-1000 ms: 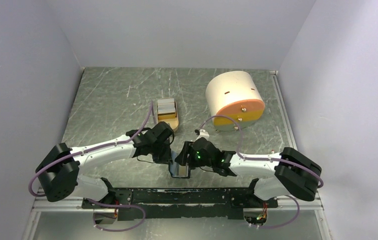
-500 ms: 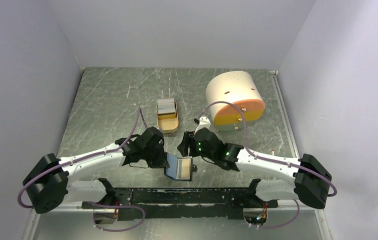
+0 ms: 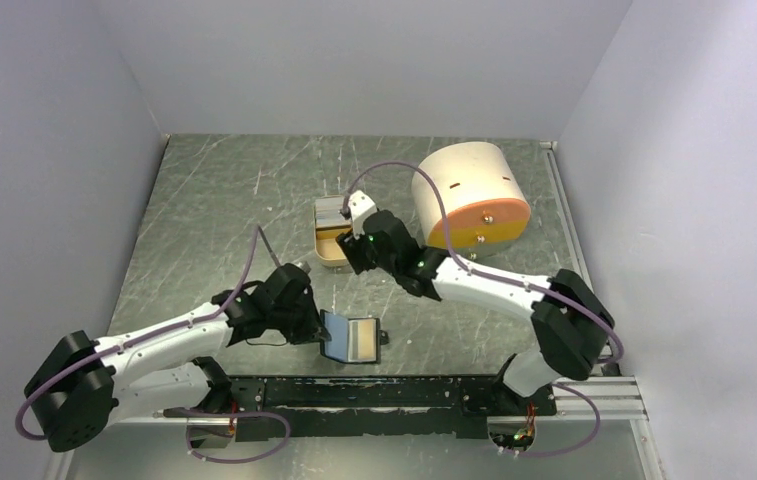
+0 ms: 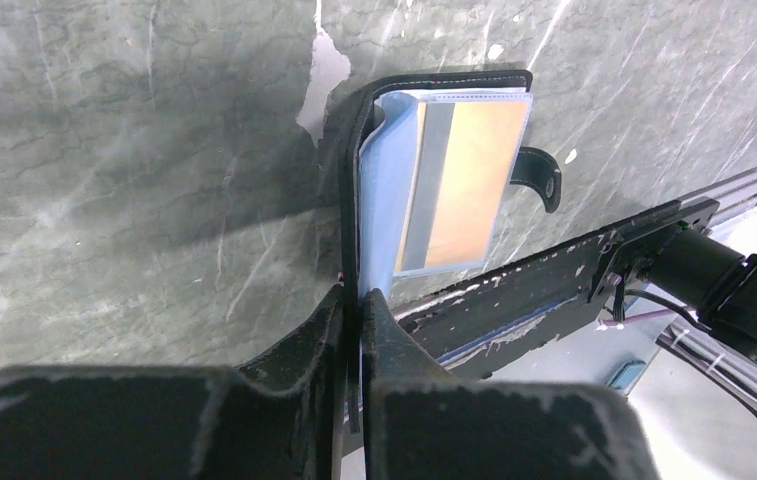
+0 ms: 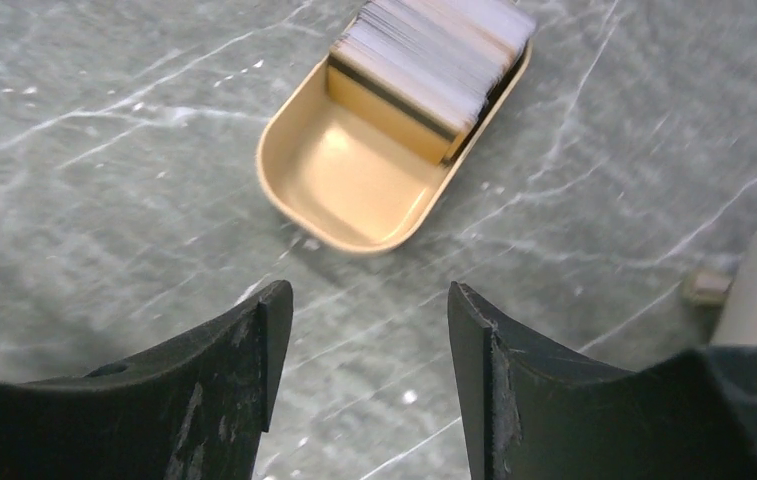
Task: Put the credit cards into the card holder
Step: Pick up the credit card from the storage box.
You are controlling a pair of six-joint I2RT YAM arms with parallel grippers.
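The black card holder [image 3: 351, 336] lies open near the table's front edge, with a grey and orange card [image 4: 462, 180] in its clear pocket. My left gripper [image 4: 356, 298] is shut on the holder's left flap and holds it upright; it also shows in the top view [image 3: 311, 322]. The credit cards [image 5: 434, 55] stand as a stack in the far end of the tan tray [image 5: 354, 190]. My right gripper [image 5: 369, 300] is open and empty just short of the tray's near end; in the top view [image 3: 347, 243] it is over the tray [image 3: 320, 254].
A big cream-and-orange cylinder [image 3: 470, 200] stands at the back right, close to my right arm. The black rail [image 3: 354, 390] runs along the front edge, right by the holder. A small white piece [image 5: 704, 287] lies beside the cylinder's base.
My right gripper has left the holder and moved straight back to the tray, open. My left gripper has drawn the holder slightly left, still shut on its flap.
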